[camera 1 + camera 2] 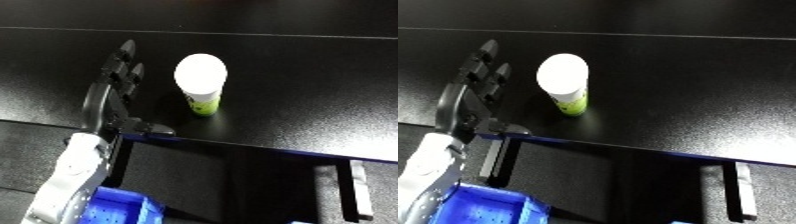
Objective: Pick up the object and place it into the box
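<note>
My left hand (114,95) was extended over the black surface (302,75) with its fingers straight and close together, holding nothing. The thumb (149,128) projected sideways near the surface's front edge. The hand lay just beside the object, on its left, not touching it as far as the views showed.

The object, a small cup (202,82) with a white top and a green-printed lower body, stood upright on the surface, close to the front edge. Its upright stance left the side wall exposed, which I judged suited a wrap-around grasp from the left.

The blue bin (496,206) sat below the surface at lower left, beneath my forearm. That placement probably favoured the left hand, since the carry would be short.

My right hand was not in view.

Step in hand, by my judgement: approach complete, grasp not yet made. A sideways knock could tip the cup.
</note>
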You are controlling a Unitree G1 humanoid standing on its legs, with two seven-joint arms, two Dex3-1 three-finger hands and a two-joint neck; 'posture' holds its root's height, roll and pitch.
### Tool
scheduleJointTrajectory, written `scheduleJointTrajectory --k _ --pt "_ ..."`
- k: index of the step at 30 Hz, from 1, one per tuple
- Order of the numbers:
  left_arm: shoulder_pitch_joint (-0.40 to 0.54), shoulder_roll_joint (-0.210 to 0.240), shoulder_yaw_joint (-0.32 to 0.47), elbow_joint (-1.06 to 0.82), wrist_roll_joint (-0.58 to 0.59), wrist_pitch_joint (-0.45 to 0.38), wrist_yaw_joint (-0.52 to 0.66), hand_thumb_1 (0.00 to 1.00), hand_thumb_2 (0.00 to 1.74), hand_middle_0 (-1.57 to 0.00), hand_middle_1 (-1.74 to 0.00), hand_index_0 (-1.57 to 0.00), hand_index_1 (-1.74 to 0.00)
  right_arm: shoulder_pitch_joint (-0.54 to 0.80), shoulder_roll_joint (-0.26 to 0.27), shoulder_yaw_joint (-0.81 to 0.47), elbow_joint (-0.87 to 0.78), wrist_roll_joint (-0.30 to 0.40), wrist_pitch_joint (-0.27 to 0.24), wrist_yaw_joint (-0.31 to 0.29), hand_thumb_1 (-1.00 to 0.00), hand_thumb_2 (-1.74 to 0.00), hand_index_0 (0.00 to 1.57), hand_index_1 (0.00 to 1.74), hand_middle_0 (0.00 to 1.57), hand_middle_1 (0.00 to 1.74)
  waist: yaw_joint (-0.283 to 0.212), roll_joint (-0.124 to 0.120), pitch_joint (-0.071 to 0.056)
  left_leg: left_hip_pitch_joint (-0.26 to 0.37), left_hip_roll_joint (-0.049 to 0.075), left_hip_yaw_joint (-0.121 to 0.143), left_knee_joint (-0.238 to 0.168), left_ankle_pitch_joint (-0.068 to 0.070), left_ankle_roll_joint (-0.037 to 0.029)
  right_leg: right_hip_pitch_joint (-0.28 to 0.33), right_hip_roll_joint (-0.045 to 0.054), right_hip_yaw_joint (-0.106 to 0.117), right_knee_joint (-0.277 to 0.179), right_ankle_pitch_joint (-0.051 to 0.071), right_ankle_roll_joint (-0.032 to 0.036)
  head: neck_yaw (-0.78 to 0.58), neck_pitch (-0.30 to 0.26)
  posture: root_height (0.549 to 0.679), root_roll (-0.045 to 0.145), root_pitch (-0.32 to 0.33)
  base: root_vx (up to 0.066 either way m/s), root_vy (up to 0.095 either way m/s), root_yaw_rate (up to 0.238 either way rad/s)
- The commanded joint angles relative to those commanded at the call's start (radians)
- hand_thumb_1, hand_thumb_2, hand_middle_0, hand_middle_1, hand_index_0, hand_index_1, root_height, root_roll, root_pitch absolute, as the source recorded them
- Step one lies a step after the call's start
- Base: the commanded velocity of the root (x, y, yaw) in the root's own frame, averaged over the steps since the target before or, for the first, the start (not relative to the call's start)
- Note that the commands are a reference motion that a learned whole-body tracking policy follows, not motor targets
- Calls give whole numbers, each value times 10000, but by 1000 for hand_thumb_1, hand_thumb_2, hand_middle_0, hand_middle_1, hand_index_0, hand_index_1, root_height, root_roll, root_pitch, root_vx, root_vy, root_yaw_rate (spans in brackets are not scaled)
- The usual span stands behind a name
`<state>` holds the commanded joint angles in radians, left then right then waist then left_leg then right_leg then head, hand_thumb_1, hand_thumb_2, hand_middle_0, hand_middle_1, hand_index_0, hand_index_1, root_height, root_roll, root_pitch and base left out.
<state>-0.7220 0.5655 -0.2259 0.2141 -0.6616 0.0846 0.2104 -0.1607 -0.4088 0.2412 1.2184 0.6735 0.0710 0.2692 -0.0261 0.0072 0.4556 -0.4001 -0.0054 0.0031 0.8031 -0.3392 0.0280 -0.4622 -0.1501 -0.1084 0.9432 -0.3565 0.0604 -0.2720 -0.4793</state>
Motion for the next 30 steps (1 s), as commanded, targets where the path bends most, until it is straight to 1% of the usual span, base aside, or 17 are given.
scheduleJointTrajectory --k 3,7,13,17,19,23,26,30 --pt "-317 -83 -226 495 -31 43 59 0 0 0 0 0 0 -65 -39 30 -92 29 15 7 0 0 0 0 0 0 -109 -36 71 -88 19 56 83 -29 35 -138 30 60 30 45 27 -264 399 616 22 -81 10 12 -61" --pt "-782 -164 -490 1125 103 -48 72 0 0 0 0 0 0 -192 -101 61 -228 113 -20 48 0 0 0 0 0 0 -261 -98 195 -234 58 148 196 -80 77 -342 76 131 39 121 66 -566 955 615 20 -72 -9 11 -80" --pt "-1507 -219 -862 1785 251 -138 -15 0 0 0 0 0 0 -385 -143 154 -470 297 -33 -45 0 0 0 0 0 0 -447 -186 376 -496 114 281 395 -191 121 -623 143 233 55 193 99 -653 1374 613 18 -56 -27 3 -69" --pt "-1803 -329 -1042 2031 382 -172 -25 0 0 0 0 0 0 -472 -120 195 -569 404 -49 -108 0 0 0 0 0 0 -553 -200 453 -574 129 328 543 -308 169 -740 165 295 119 192 101 -718 1411 611 17 -53 -6 3 -54" --pt "-1940 -380 -1094 2159 378 -176 -42 100 174 -157 -174 -157 -174 -486 -94 217 -589 415 -58 -106 0 0 0 0 0 0 -603 -201 459 -591 136 351 614 -369 184 -766 175 327 132 188 102 -774 1354 610 17 -52 21 4 -76" --pt "-2232 -441 -1170 2333 360 -271 -155 300 522 -471 -522 -471 -522 -452 -38 270 -571 376 -68 -60 0 0 0 0 0 0 -698 -184 441 -567 161 398 673 -459 195 -765 192 394 106 176 111 -933 1221 610 18 -50 30 4 -68" --pt "-2435 -431 -1234 2332 307 -323 -224 450 783 -706 -783 -706 -783 -391 -11 303 -541 349 -88 -39 0 0 0 0 0 0 -737 -156 423 -509 168 424 632 -480 198 -720 196 416 56 173 111 -982 1189 610 19 -50 22 -1 -23" --pt "-2635 -395 -1331 2196 303 -276 -250 650 1131 -1020 -1131 -1020 -1131 -336 32 334 -515 307 -143 -23 0 0 0 0 0 0 -759 -115 421 -429 162 419 550 -473 190 -645 203 415 -3 167 98 -1050 1177 612 20 -50 8 -8 13"
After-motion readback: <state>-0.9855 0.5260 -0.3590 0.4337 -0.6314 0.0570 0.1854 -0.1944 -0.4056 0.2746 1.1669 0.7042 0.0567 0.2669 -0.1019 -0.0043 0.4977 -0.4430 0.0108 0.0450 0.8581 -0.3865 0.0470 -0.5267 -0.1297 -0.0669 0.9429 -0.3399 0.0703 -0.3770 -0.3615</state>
